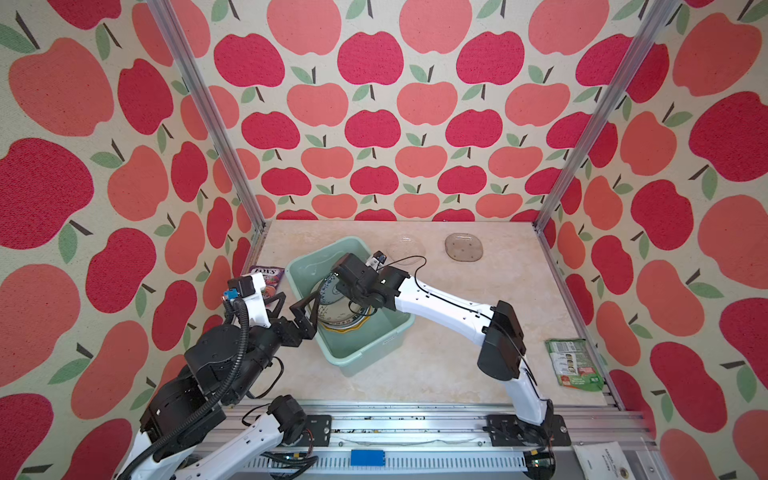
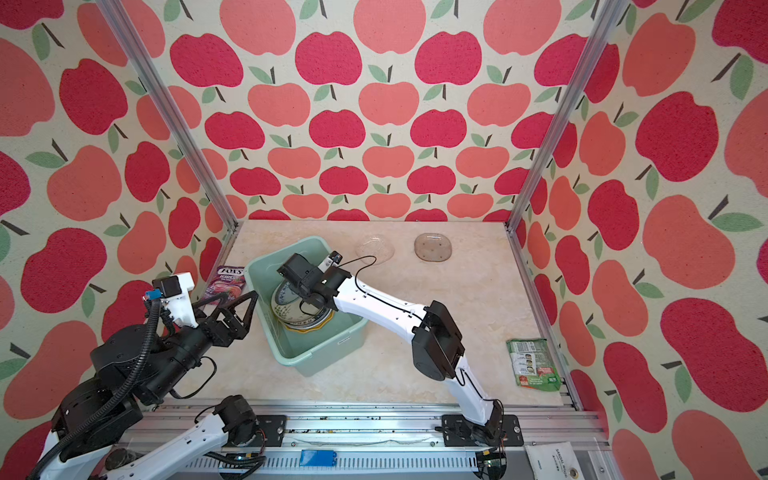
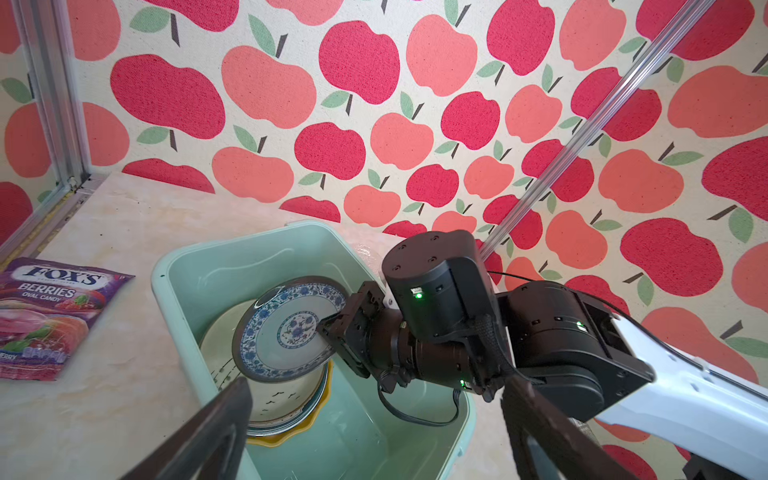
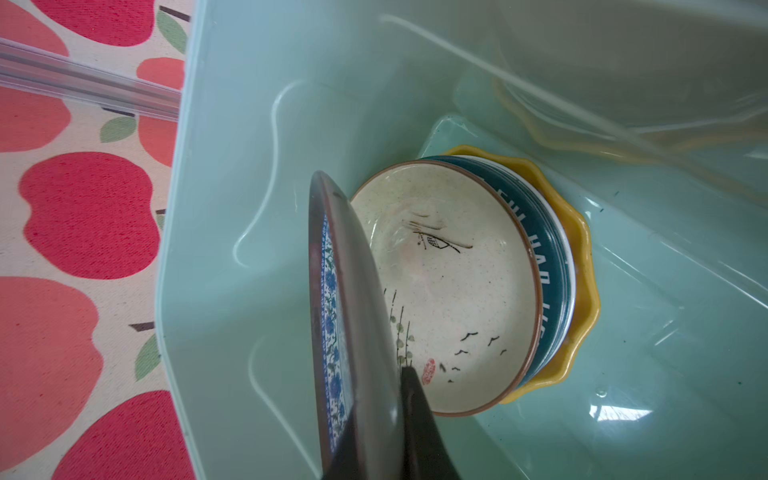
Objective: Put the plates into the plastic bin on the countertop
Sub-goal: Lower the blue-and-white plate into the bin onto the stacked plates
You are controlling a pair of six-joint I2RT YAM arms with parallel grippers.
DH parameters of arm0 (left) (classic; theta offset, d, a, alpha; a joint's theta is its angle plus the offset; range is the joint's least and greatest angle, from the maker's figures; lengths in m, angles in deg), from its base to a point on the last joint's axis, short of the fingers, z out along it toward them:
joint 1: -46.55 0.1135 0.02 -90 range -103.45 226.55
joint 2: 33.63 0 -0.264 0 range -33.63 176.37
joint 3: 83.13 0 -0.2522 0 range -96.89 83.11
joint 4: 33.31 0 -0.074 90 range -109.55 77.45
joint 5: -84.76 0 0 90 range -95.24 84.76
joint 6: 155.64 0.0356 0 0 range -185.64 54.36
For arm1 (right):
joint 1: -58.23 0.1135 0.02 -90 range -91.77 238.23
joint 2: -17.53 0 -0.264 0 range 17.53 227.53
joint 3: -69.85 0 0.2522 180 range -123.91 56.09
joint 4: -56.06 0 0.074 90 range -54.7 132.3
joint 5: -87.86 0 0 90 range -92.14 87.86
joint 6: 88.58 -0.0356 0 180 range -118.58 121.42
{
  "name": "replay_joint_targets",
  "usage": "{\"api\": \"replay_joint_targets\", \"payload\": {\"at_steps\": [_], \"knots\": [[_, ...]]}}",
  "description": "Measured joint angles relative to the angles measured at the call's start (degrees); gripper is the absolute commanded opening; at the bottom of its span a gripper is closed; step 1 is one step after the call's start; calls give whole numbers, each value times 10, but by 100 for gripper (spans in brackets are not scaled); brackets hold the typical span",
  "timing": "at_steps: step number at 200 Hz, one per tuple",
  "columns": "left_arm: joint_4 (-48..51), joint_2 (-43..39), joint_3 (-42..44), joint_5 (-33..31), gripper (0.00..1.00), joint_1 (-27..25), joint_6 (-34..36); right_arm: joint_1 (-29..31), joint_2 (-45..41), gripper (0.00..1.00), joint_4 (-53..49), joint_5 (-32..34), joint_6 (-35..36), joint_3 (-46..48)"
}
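Blue-patterned plate (image 3: 286, 332) is hanging tilted above the stack (image 4: 449, 291) inside the bin (image 3: 174, 282), right gripper (image 3: 332, 332) clamping its rim to lower it, left gripper (image 1: 312, 316) gaping at the bin's edge.

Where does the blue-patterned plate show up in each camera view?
Top view: blue-patterned plate tilted inside the plastic bin, left of centre.
Top view: the plate, same place.
Left wrist: face-on, leaning over the plate stack.
Right wrist: edge-on, before the cream plate.
Shared landmark: the bin's mint-green walls.
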Motion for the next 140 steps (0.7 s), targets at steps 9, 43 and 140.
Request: {"api": "replay_joint_targets", "payload": {"at_steps": [9, 43, 140], "knots": [[2, -1, 0, 0, 96, 0, 0, 0, 17, 0, -9, 1, -2, -16], [5, -5, 0, -2, 96, 0, 0, 0, 71, 1, -45, 1, -2, -72], [3, -6, 0, -15, 97, 0, 1, -12, 107, 26, -70, -14, 1, -96]]}}
